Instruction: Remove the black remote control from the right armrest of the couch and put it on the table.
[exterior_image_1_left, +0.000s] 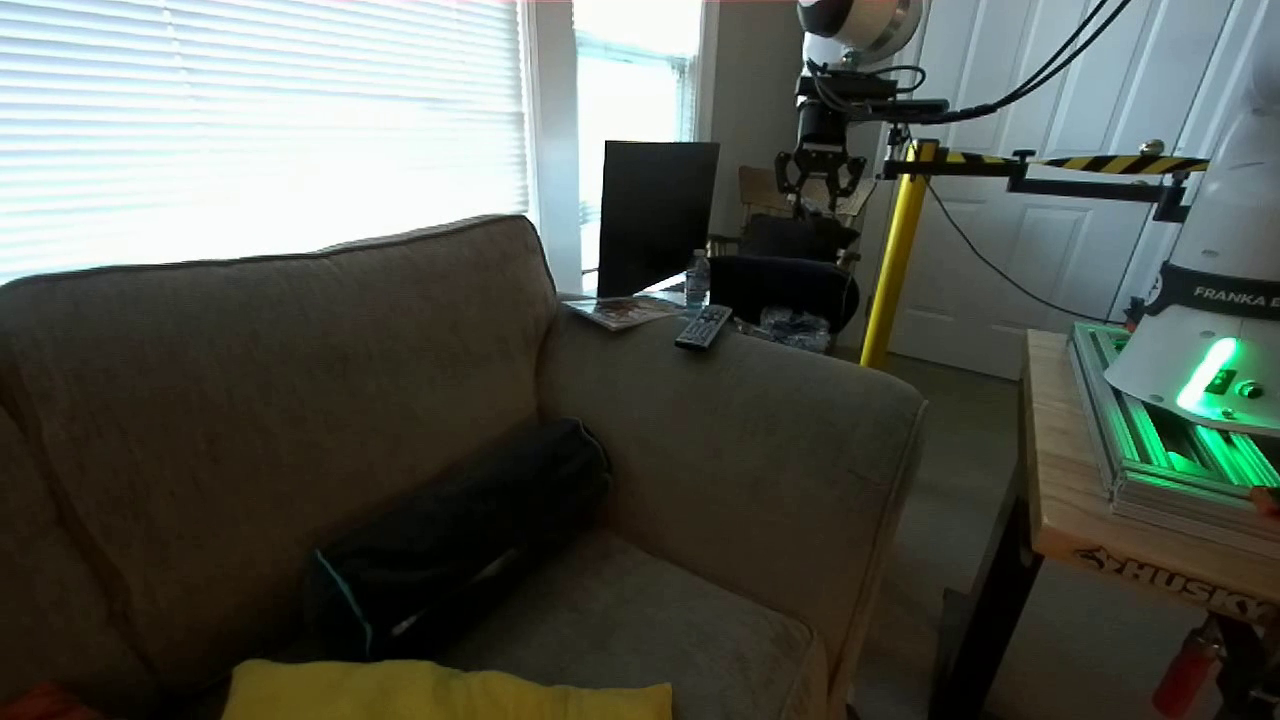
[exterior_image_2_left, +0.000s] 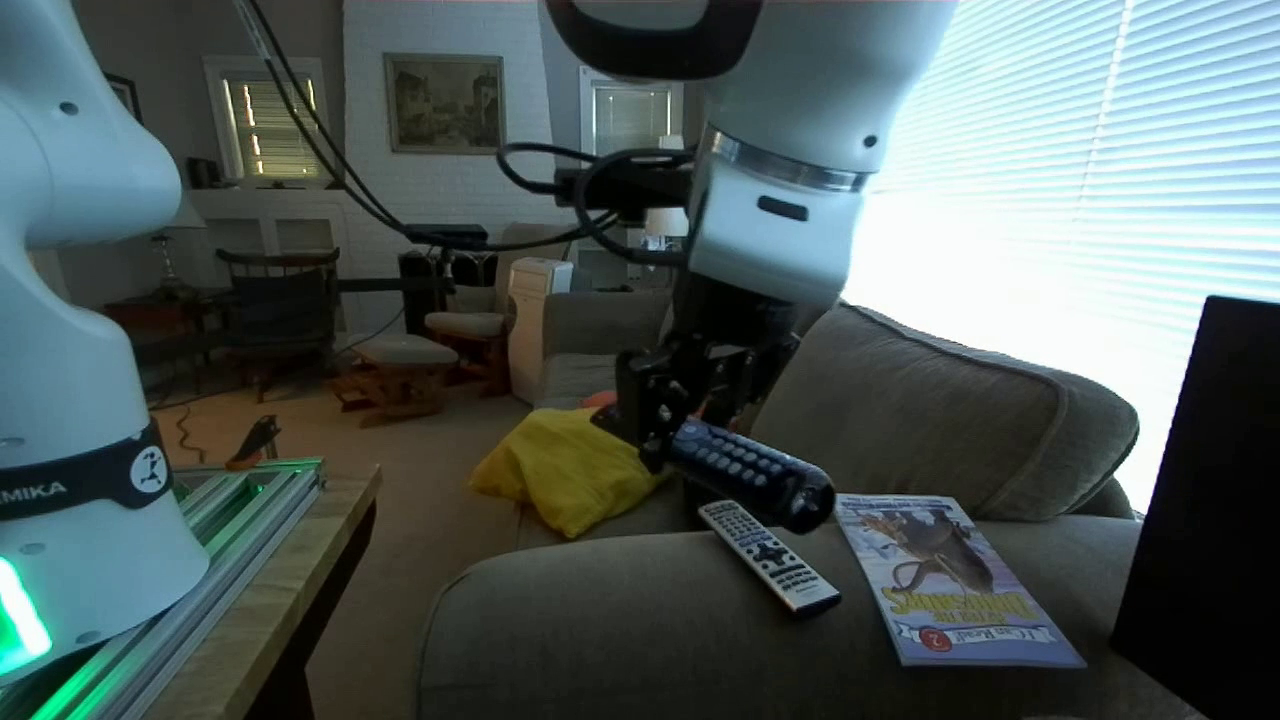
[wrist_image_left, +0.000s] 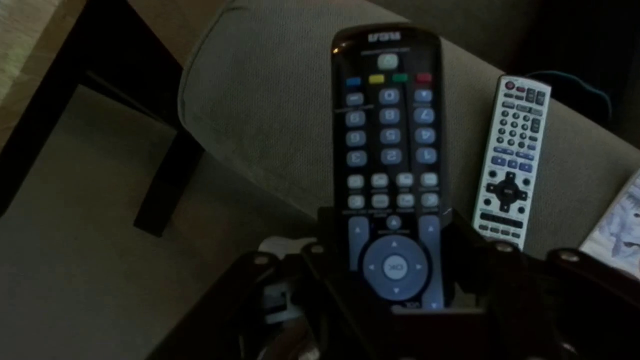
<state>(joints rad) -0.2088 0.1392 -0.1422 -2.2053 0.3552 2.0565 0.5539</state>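
Observation:
The black remote control is between my gripper's fingers in the wrist view, its buttons facing the camera. In an exterior view, my gripper is shut on one end of the remote, which slants down above the right armrest. My gripper also shows in an exterior view, raised beyond the armrest of the tan couch; the remote is hard to make out there. The dark-topped table cannot be made out for certain.
A grey remote and a book lie on the armrest. A bottle and a black panel stand behind it. The light wooden table carries the arm's base. A yellow post stands near the gripper.

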